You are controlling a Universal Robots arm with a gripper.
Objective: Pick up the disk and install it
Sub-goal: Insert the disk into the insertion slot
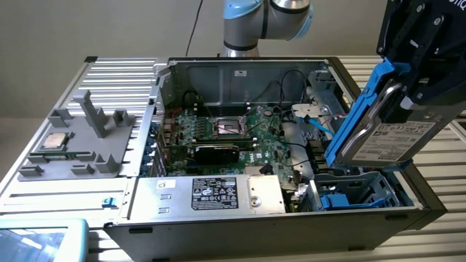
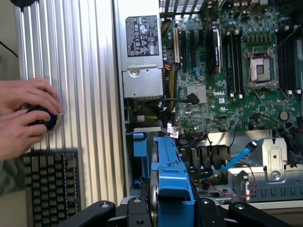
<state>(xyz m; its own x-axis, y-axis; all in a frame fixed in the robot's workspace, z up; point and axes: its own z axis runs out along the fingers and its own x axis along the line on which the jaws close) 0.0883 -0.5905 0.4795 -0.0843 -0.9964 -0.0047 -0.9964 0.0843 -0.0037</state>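
Note:
The disk [image 1: 392, 140] is a silver-grey drive with a white label and blue rails. It hangs nearly upright on edge at the exterior view's right, over the open computer case [image 1: 240, 82]. My black gripper [image 1: 416, 82] is shut on its upper part. Just below it sits the blue drive cage [image 1: 357, 192] in the case's near right corner; the disk's lower edge is slightly above it. In the wrist view the disk's blue rail [image 2: 170, 182] runs edge-on between my gripper [image 2: 171, 212] and its black fingers [image 2: 137, 210], above the cage area [image 2: 140, 146].
Inside the case lie the motherboard [image 1: 233, 131], a silver power supply with a black label [image 1: 211, 194] and a blue cable [image 1: 320, 128]. A grey fixture [image 1: 80, 147] holding a small silver chip [image 1: 54, 141] stands on the ribbed table. A person's hands [image 2: 23, 113] grip a knob beside a keyboard [image 2: 49, 189].

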